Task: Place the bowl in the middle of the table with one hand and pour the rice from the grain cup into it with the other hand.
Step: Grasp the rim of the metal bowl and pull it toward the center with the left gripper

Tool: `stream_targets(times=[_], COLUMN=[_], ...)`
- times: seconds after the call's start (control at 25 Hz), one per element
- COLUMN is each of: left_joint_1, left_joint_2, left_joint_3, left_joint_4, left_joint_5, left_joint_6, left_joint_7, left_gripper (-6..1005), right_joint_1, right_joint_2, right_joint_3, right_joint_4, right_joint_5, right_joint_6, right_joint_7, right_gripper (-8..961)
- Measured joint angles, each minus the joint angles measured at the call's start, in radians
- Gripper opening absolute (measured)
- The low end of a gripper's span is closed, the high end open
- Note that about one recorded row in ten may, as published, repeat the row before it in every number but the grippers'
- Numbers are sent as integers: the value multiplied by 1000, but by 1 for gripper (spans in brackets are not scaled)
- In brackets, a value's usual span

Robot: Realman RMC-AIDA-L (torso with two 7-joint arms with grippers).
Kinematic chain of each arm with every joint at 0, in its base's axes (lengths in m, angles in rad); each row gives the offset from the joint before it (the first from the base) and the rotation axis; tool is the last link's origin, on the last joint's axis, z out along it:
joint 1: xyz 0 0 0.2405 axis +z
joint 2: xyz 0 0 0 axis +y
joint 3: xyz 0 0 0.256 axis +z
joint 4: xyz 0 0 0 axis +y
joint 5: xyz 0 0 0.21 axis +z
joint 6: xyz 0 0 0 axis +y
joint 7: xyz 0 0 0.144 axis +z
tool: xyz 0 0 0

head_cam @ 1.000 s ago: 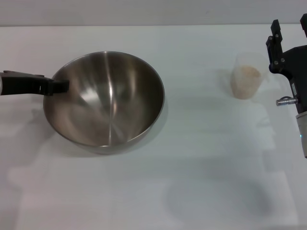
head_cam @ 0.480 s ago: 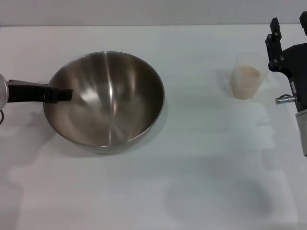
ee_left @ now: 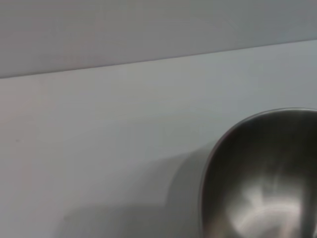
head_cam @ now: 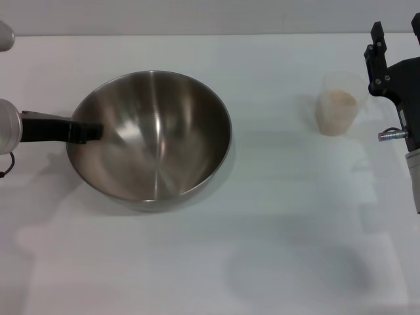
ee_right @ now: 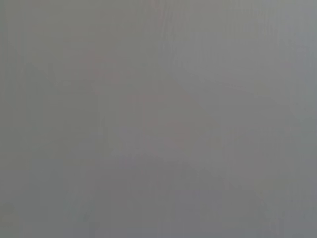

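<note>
A: From the head view, what can be said of the bowl?

B: It is seen left of the table's middle, roughly at nine o'clock from centre, upright and empty. Its nine o'clock rim is about to be gripped by the left gripper, whose jaws are still closing on the steel edge. The placing step is judged underway but unfinished, since the centre is not yet reached.

A: And the grain cup?

B: It is found toward two o'clock, well apart from the bowl, upright, with the rice inside. The right gripper is held just beside it at three o'clock, jaws spread wide, nothing clasped. No pouring is judged to have begun.

A: What is added by the left wrist view?

B: Only part of the bowl's shiny interior and rim is shown above bare tabletop; the fingers are not seen there.

A: The right wrist view?

B: Nothing recognisable is shown, only a flat grey field.

A: What is left, then?

B: Gripping, centring and releasing the bowl, grasping the cup, then tipping the rice in.
</note>
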Motion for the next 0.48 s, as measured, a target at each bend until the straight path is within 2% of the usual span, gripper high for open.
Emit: stream_targets(times=[0.2, 0.48], left_joint_1=[-1, -27], left_joint_2=[1, 0], left_joint_3=[7, 24], left_joint_4=[-6, -4], left_joint_5=[-5, 9], left_joint_6=[-6, -34], left_joint_7=[6, 13], left_gripper=[412, 232], right_joint_1=[0, -4], right_joint_2=[1, 1], right_joint_3=[0, -1], right_joint_4=[-11, -11], right_joint_5=[-1, -10], right_joint_6=[-7, -34], right_joint_7=[0, 0], right_gripper=[534, 534])
